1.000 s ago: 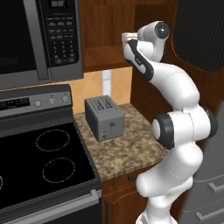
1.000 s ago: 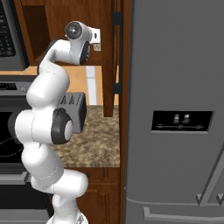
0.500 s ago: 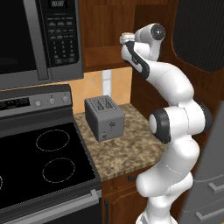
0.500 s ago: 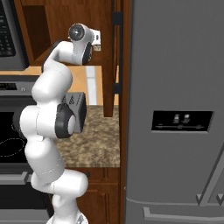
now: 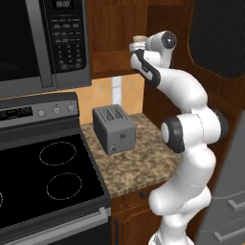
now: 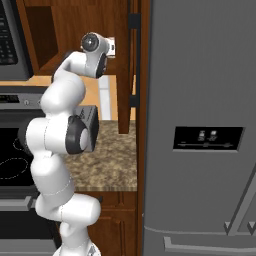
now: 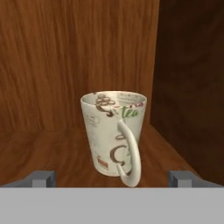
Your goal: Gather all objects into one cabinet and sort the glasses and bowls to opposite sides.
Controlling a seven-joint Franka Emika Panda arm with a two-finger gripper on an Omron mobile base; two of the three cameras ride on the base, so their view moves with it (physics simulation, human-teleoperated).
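Cream mug upright on the wooden floor of an open wood cabinet, handle turned toward the camera, dark printed marks on its wall and inside the rim. Standing near the cabinet's right-hand side wall in the hand view, with the back panel close behind it. Seen as a small pale shape at the cabinet's edge in the left base view, just beside the arm's wrist.

Gripper spread wide, fingertips well apart on either side of the mug's base and holding nothing — mug framed between them, whether touched by either cannot be told.

Arm reaching up from the base and bent over at the top, its hand pushed into the cabinet opening above the counter. Grey toaster below on the speckled granite counter, apart from the arm. Black glass cooktop to the left of the counter, microwave above it. Steel fridge on the right in the right base view — cabinet door edge-on between it and the arm.
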